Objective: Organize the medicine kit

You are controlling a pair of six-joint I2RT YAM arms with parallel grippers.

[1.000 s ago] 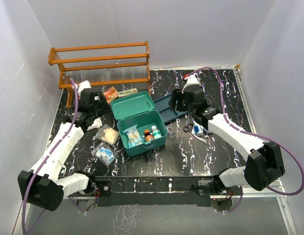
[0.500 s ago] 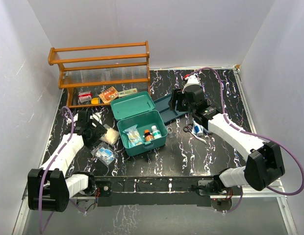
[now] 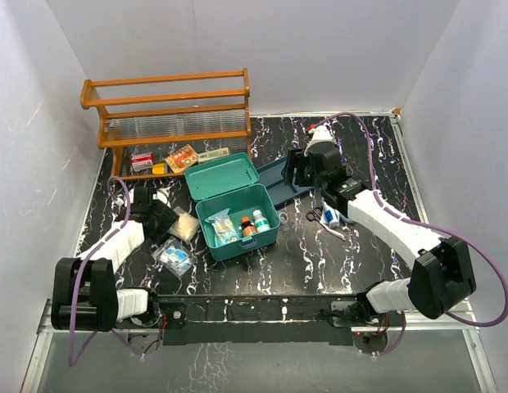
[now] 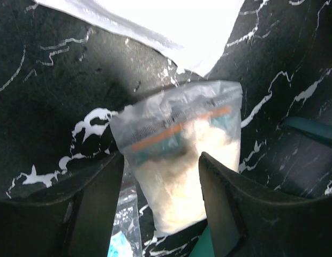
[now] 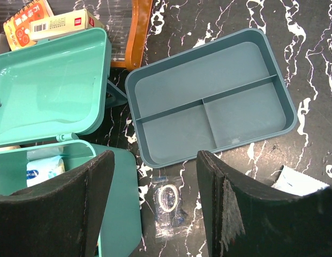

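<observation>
Medicine kit (image 3: 223,175) sits at the middle of the black marbled table (image 3: 319,258), lid tipped open toward the back. Two small bottles (image 3: 252,223) and some packets (image 3: 221,228) are inside it.

A blue-teal three-compartment tray (image 5: 209,101) lies just beside the kit's right rear corner. A small clear bag (image 5: 167,206) lies on the table between tray and kit.

On the kit's left side, a cotton-filled bag (image 4: 182,155) lies close by, and a second bag with blue contents (image 3: 175,258) is nearer the front edge. A wooden rack (image 3: 168,110) stands at the back left, with small boxes (image 3: 183,157) at its foot.

Left gripper (image 4: 161,160) is low over the cotton bag, jaws apart and straddling it; contact cannot be confirmed. Right gripper (image 5: 155,160) hangs above the tray's near edge, jaws apart and gripping nothing.

Bare table shows in front of the kit and at the right rear.
</observation>
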